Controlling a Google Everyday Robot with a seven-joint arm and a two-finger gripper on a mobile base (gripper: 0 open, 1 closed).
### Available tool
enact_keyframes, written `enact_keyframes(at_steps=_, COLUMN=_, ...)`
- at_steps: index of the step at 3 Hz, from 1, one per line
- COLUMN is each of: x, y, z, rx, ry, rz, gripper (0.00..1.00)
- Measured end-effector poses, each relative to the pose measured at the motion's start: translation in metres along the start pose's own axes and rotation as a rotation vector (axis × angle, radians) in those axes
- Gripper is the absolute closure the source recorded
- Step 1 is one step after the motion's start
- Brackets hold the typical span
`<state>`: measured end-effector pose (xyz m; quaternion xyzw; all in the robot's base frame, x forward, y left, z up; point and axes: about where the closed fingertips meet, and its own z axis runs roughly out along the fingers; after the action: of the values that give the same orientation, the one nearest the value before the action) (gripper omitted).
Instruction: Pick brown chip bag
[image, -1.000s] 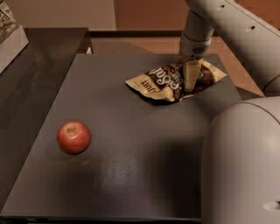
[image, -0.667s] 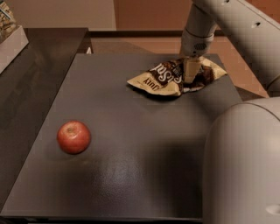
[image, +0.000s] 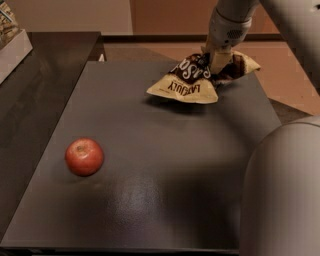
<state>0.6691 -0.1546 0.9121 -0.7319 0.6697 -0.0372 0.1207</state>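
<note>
The apple (image: 84, 157) lies alone on the near left part of the desk (image: 165, 165), untouched and no part of the job. Well apart from the apple, to its right and toward the far edge, is the brown chip bag (image: 185, 89). Its cream end droops toward the apple's side and its dark middle is bunched upward. A shadow shows on the desk below the drooping end, so that end at least seems clear of the surface. Whether the far end is also free is hidden by the bag itself.

Further right from the apple, the gripper (image: 218, 69) comes down from above onto the crumpled middle of the bag. Its fingers (image: 218, 59) are narrowed onto the bag, pinching it.

By my reading the grasp is made and the lift has started. What is left is to raise the bag fully clear and keep it from slipping, since crinkly film pinched at a fold may slide.

Compared with the frame a moment earlier, the wrist sits higher and the bag has risen with it, hanging more steeply. The apple has not moved.
</note>
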Motion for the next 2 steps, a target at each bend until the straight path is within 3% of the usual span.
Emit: enact_keyframes(at_steps=2, x=-0.02, y=-0.009, z=-0.074, rx=0.115, ry=-0.051, rz=-0.053, gripper=1.0)
